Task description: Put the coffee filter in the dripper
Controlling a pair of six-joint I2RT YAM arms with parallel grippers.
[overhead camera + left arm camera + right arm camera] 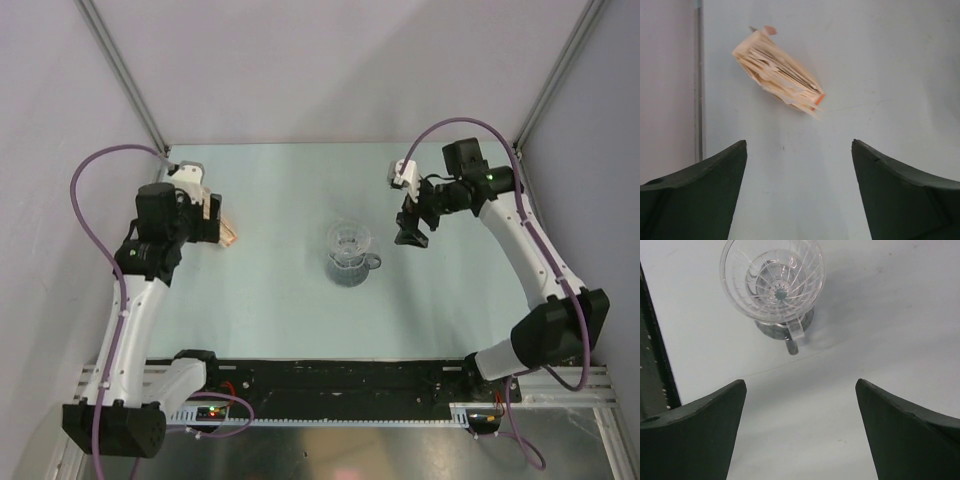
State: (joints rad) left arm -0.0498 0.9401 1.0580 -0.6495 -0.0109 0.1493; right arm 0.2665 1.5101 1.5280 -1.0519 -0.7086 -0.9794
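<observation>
The dripper [350, 252] stands upright mid-table, a clear ribbed cup with its loop handle toward the right arm. In the right wrist view the dripper [772, 282] is seen from above with only its ribs and bottom hole inside. My right gripper [801, 381] is open and empty, hanging just right of the cup [411, 232]. My left gripper [799, 142] is open and empty too, at the table's left [213, 225] beside a tan paper stack [777, 72]. The coffee filters are in view, as that tan paper stack.
The tan stack [229, 237] lies flat at the left gripper's tips, fanned, with an orange edge. Grey walls with metal corner posts [125, 80] close in the pale table on three sides. A black rail [330, 380] runs along the near edge by the arm bases.
</observation>
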